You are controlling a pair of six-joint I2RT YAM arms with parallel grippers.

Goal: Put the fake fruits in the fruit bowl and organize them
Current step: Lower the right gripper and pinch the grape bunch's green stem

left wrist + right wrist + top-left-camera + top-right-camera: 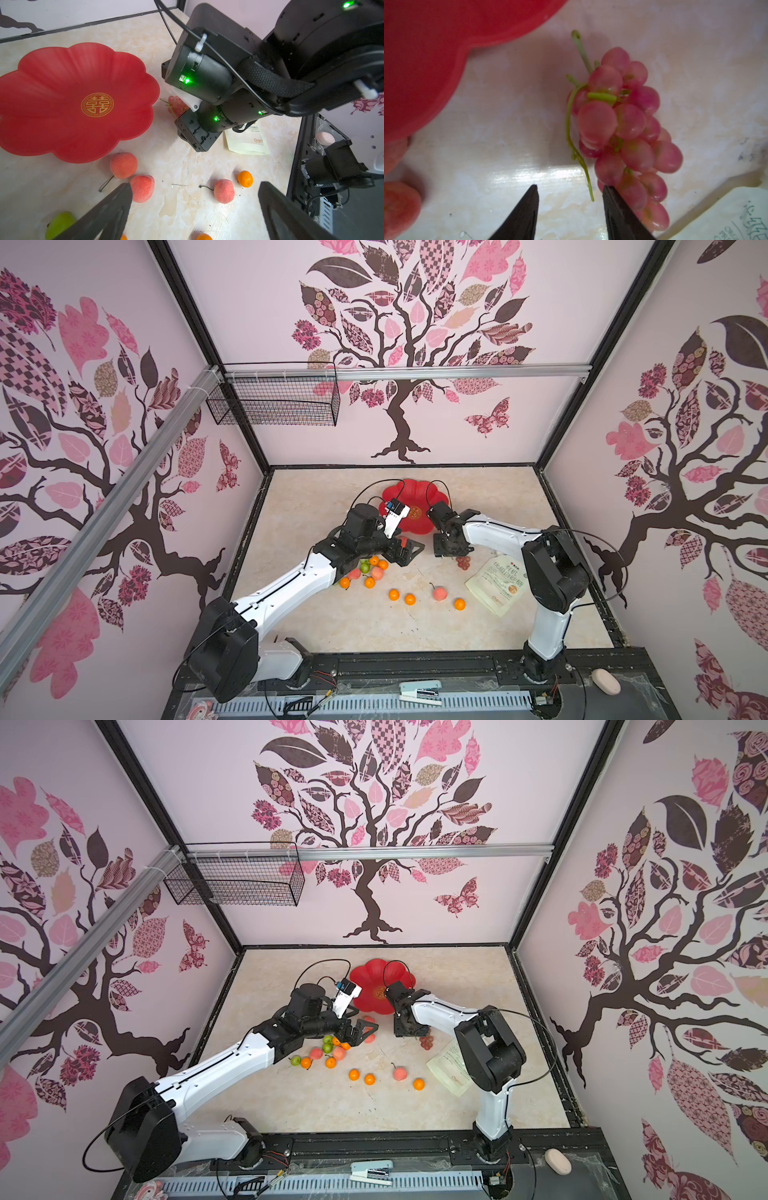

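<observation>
The red scalloped fruit bowl [395, 493] [62, 93] lies at the back middle of the table, and nothing lies in it around its gold emblem. My right gripper [570, 187] [446, 549] is open just in front of the bowl. The pink-red grape bunch [623, 124] [463, 562] lies beside it, against one finger, and only bare table and the tip of a green stem lie between the jaws. My left gripper [195, 185] [405, 549] is wide open and high over two peaches [143, 188]. Oranges [394, 594], a stemmed peach [439, 593] and green fruit [365, 567] are scattered in front.
A flat cream printed pouch [496, 583] lies to the right of the grapes, under the right arm. A black wire basket [274, 400] hangs on the back wall at the upper left. The right arm's wrist [207, 87] fills much of the left wrist view, close beside the bowl.
</observation>
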